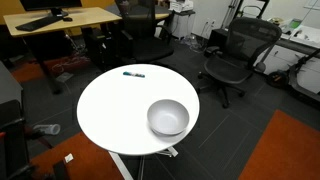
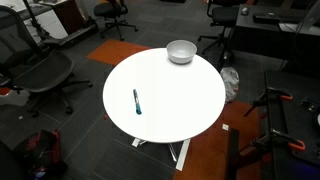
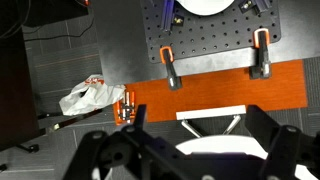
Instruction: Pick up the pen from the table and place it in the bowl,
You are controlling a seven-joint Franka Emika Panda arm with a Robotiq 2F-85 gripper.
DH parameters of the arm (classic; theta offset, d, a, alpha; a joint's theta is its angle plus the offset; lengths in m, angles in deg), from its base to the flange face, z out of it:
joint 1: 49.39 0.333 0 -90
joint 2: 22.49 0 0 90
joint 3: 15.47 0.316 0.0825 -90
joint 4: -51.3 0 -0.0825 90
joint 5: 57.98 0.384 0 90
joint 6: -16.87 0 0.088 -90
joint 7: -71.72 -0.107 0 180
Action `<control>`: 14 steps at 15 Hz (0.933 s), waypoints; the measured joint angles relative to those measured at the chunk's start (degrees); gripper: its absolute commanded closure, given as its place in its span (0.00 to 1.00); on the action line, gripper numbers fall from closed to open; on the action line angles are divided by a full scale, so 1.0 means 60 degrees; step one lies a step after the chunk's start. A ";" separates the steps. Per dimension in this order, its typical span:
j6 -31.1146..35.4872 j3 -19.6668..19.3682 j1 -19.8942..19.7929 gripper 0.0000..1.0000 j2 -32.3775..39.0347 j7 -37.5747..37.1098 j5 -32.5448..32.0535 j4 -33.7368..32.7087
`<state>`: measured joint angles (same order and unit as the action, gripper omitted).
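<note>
The pen (image 1: 133, 73) lies flat near the far edge of the round white table (image 1: 110, 105); it also shows near the table's left edge in an exterior view (image 2: 136, 101). The grey-white bowl (image 1: 168, 118) stands upright and empty on the opposite side of the table (image 2: 170, 95), and appears in both exterior views (image 2: 181, 51). The arm is not in either exterior view. In the wrist view my gripper (image 3: 198, 114) is open and empty, high above the table's rim (image 3: 225, 150). Pen and bowl are out of the wrist view.
Black office chairs (image 1: 235, 55) (image 2: 40, 75) stand around the table. A wooden desk (image 1: 60, 20) is at the back. Orange carpet (image 3: 220, 85), a black perforated board with clamps (image 3: 210, 40) and a plastic bag (image 3: 92, 96) lie below.
</note>
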<state>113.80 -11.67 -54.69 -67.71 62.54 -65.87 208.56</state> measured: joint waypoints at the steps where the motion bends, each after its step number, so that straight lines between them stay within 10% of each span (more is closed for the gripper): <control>1: 0.0000 0.0000 0.0000 0.00 0.0000 0.0000 0.0000 0.0000; 14: 0.1736 -0.0023 0.0045 0.00 0.1177 0.0000 0.0010 -0.0462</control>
<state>124.21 -11.80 -54.42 -60.65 62.54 -65.80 205.79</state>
